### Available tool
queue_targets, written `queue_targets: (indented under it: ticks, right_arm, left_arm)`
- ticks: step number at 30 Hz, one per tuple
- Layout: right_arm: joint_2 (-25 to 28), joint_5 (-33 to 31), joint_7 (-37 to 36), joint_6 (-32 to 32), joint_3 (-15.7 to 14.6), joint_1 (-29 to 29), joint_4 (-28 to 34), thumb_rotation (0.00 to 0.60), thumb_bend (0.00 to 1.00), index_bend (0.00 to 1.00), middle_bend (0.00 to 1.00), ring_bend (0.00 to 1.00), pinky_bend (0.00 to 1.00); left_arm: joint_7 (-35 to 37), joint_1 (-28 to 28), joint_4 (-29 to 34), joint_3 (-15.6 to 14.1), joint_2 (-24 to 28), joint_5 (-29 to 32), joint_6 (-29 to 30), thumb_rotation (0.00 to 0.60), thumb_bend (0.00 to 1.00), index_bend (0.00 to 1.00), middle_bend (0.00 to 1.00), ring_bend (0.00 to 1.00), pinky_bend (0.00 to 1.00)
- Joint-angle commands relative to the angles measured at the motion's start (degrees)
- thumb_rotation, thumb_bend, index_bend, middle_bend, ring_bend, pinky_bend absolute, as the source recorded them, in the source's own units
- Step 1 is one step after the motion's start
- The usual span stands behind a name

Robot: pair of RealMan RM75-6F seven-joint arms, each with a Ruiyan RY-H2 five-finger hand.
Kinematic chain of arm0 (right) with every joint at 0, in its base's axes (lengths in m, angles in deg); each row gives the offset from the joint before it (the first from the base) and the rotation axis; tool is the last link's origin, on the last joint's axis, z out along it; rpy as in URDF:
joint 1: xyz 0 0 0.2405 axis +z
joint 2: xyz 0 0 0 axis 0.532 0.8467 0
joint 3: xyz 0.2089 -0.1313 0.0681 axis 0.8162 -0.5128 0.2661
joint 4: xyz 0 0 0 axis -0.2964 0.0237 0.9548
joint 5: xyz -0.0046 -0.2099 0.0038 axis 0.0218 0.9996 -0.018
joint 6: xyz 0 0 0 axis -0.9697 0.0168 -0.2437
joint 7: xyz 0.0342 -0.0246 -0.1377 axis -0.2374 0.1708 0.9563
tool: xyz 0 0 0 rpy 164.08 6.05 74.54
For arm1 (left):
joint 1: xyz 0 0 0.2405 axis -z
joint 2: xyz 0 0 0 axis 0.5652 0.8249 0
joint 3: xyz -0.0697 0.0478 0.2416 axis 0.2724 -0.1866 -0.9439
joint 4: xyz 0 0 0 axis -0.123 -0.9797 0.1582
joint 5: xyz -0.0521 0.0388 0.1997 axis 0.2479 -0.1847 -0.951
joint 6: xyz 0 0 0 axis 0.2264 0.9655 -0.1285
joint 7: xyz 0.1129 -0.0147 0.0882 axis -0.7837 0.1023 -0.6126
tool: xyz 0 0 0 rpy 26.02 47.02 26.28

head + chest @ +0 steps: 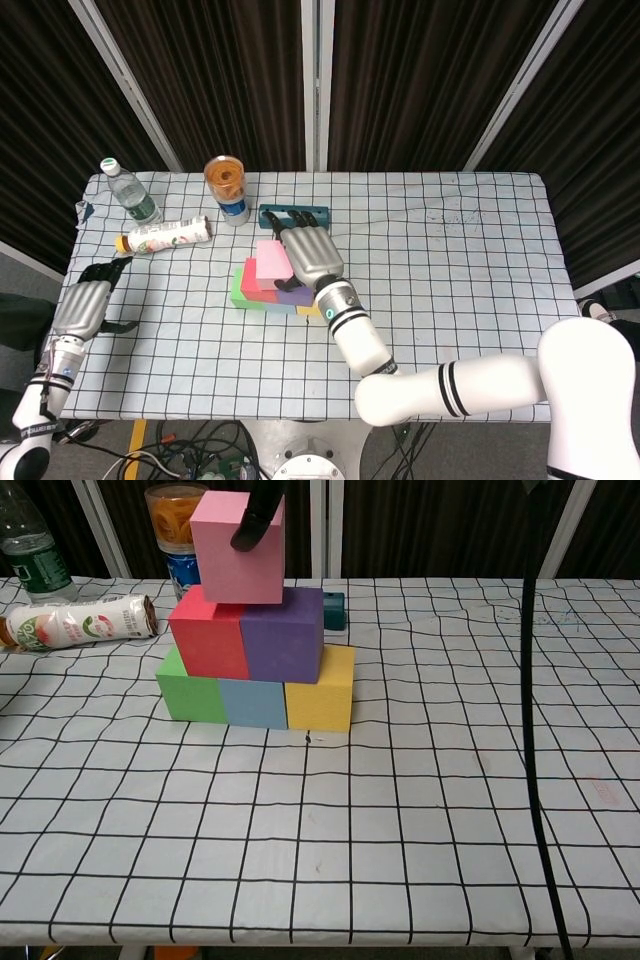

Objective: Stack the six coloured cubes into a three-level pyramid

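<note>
Dark curtains back the gridded bench (420,810); the right robot hand (305,257) grips the pink cube (238,548) over the red (208,632) and purple (282,635) seam, to cap the pyramid; the left robot hand (85,303) rests open and empty.

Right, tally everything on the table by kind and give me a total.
Cubes: 6 (pink, red, purple, green, blue, yellow)
Bottles: 2 (upright, lying)
Orange-topped can: 1
Teal block: 1
Total: 10

Bright, even overhead light; cubes cast soft, faint shadows on the checked tablecloth (420,780). Both views sharp; grid lines bow near its edges.
</note>
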Motion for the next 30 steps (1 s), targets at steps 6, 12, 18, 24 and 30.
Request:
queue_targets:
  ticks: [6, 12, 18, 24, 30]
  right_arm:
    - [-1.89, -1.59, 2.09, -0.39, 1.46, 0.23, -1.23, 0.600, 0.18, 0.00, 0.41, 0.02, 0.00]
    - [-2.97, -2.12, 3.52, -0.26, 2.11, 0.16, -2.30, 0.600, 0.18, 0.00, 0.39, 0.01, 0.00]
    - [-3.06, -2.46, 4.60, 0.41, 2.58, -0.34, -2.10, 0.600, 0.11, 0.00, 0.28, 0.00, 0.00]
    - [-0.83, -0.42, 4.49, 2.02, 2.79, -2.00, 0.45, 0.600, 0.06, 0.00, 0.14, 0.00, 0.00]
    - [2.15, 5.24, 3.33, 8.44, 1.58, -3.87, -0.66, 0.600, 0.00, 0.00, 0.18, 0.00, 0.00]
  left_arm:
    - [0.70, -0.11, -0.57, 0.00, -0.21, -0.30, -0.24, 0.600, 0.09, 0.07, 0.07, 0.10, 0.09]
    - [1.34, -0.32, -1.08, -0.04, -0.45, -0.43, -0.33, 0.600, 0.09, 0.07, 0.07, 0.10, 0.09]
    - [1.69, -0.45, -1.60, 0.05, -0.69, -0.49, -0.32, 0.600, 0.09, 0.07, 0.07, 0.10, 0.09]
    - [1.96, -0.76, -1.71, 0.08, -0.61, -0.48, -0.11, 0.600, 0.09, 0.07, 0.07, 0.10, 0.09]
    - [2.18, -0.89, -1.55, 0.16, -0.42, -0.34, -0.23, 0.600, 0.09, 0.07, 0.07, 0.10, 0.09]
